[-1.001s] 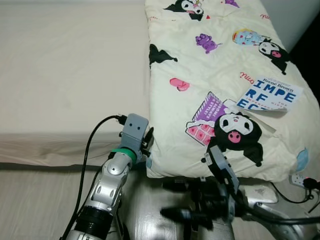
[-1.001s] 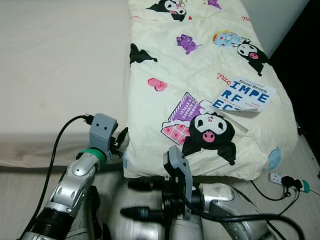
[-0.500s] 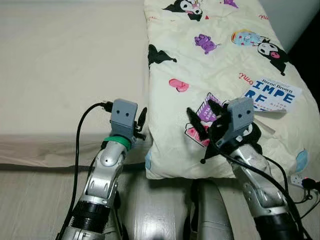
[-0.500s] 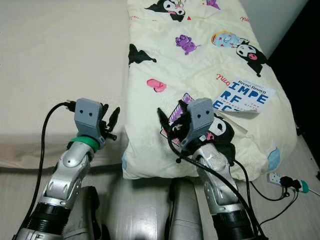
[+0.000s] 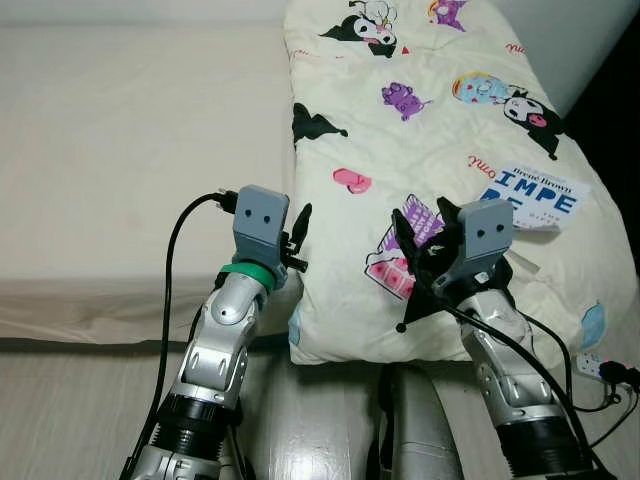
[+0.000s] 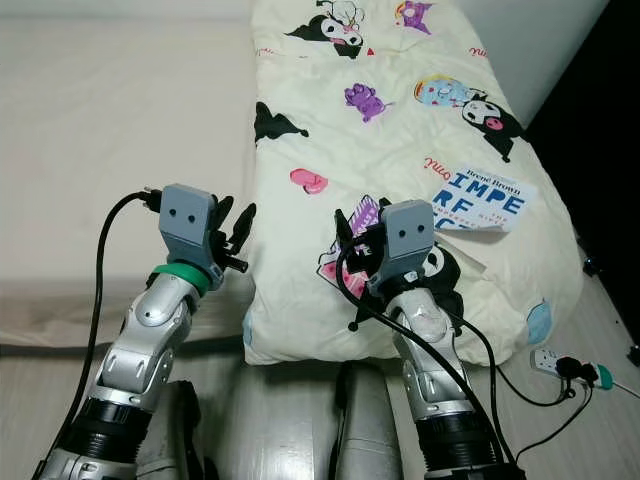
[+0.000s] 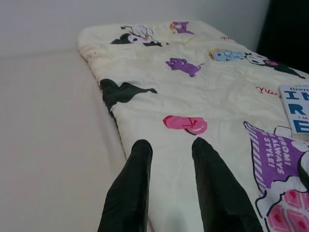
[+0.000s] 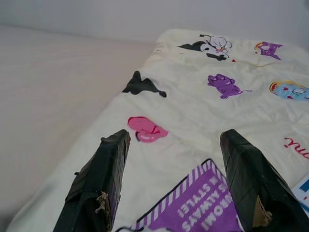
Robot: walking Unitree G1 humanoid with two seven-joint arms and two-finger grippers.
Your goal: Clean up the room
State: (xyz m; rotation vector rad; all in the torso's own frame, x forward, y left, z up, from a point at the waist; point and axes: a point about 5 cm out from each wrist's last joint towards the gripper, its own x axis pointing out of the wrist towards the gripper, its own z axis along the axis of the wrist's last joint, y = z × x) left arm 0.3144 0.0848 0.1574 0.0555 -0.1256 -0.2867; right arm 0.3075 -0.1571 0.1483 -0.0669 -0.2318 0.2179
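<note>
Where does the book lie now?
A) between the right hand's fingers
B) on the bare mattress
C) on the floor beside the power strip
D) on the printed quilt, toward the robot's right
D: the book rests on the quilt, beyond the open right hand, which holds nothing.

The right arm [image 5: 505, 340] is covering part of the quilt [image 5: 420, 130], and the book [image 7: 297, 108] is running off the left wrist view's edge
</note>
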